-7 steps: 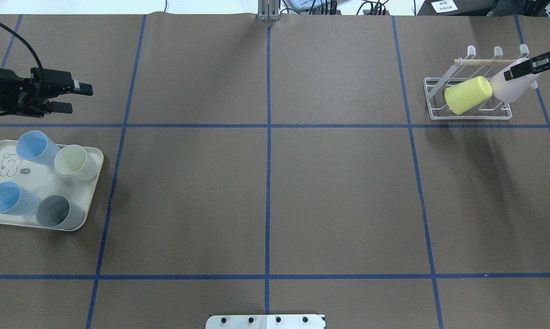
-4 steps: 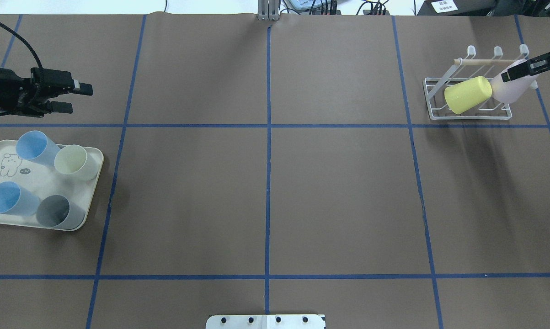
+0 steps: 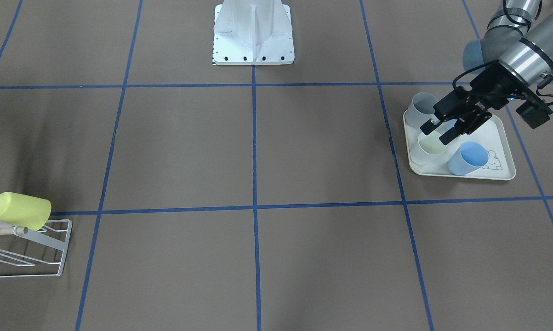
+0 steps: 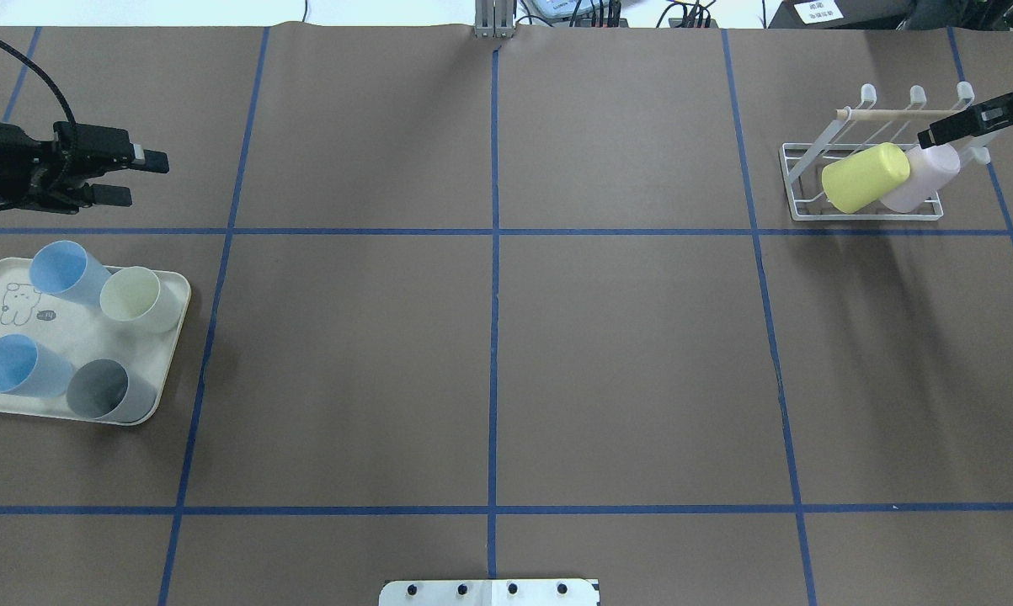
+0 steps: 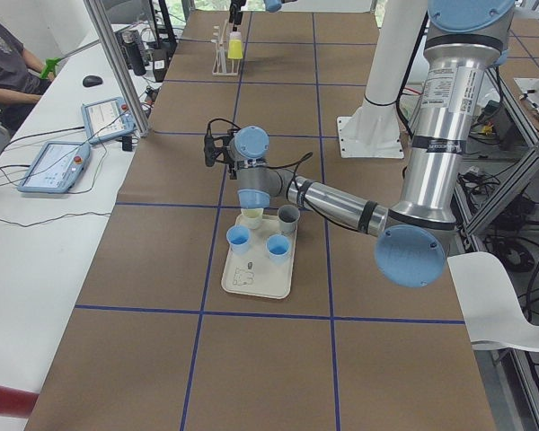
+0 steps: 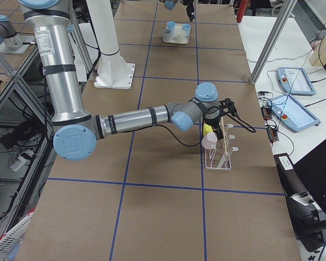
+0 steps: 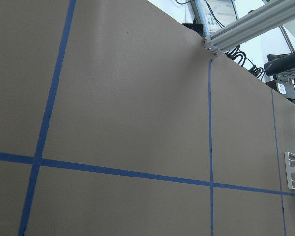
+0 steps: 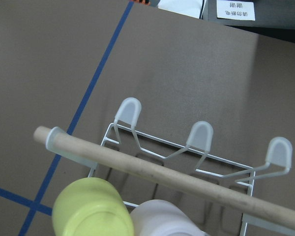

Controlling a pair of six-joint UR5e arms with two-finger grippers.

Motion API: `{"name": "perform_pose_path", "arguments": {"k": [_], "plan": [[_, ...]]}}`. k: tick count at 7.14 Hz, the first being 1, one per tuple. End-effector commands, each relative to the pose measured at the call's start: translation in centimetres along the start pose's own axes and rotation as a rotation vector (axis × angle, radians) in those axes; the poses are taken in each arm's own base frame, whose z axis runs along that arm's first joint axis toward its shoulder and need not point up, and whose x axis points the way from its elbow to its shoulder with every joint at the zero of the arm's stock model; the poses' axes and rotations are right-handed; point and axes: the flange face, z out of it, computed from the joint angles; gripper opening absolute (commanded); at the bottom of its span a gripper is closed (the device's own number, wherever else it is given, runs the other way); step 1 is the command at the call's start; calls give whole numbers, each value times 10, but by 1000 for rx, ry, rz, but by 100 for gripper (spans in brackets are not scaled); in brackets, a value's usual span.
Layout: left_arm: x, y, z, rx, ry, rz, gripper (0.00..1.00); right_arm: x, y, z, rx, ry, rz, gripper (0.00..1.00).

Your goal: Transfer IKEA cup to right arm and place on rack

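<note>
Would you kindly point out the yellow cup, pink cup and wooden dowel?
yellow cup (image 4: 865, 177), overhead exterior view, its side wall.
pink cup (image 4: 927, 173), overhead exterior view, its side wall.
wooden dowel (image 8: 157, 174), right wrist view, mid-length.

Brown table (image 4: 641, 353), blue tape grid across it. At 2 o'clock, white wire rack (image 4: 843, 218), yellow cup (image 4: 865, 177), pale pink cup (image 4: 923, 177), pale wooden dowel (image 4: 893, 113). At 9, cream rabbit-print tray (image 4: 60, 324): 2 blue cups (image 4: 64, 269), 1 grey cup (image 4: 106, 391), 1 pale green cup (image 4: 135, 299).

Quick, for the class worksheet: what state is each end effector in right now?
Left end effector: open, holding nothing.
Right end effector: open, holding nothing, beside the pink cup on the rack.
</note>
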Motion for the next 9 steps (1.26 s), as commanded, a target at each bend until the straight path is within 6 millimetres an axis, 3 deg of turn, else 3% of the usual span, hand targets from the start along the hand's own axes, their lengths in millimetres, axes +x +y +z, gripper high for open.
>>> {"name": "perform_pose_path", "arguments": {"k": [1,3,4,6,8,9], "plan": [[-36,-9,-26,40,-66,97,100,-11,0,-14,19,-12,27,99],[-110,-6,-61,41,-226,261,100,-15,10,-22,19,-33,48,99],[-126,-4,-62,15,-286,277,100,-14,14,-22,15,-36,52,99],[-178,30,-81,-41,-368,257,100,-9,22,-19,5,-33,58,99],[-206,70,-65,-139,-415,244,100,-9,25,-19,3,-33,57,99],[-220,80,-58,-135,-496,235,100,-10,26,-20,3,-33,57,99]]}}
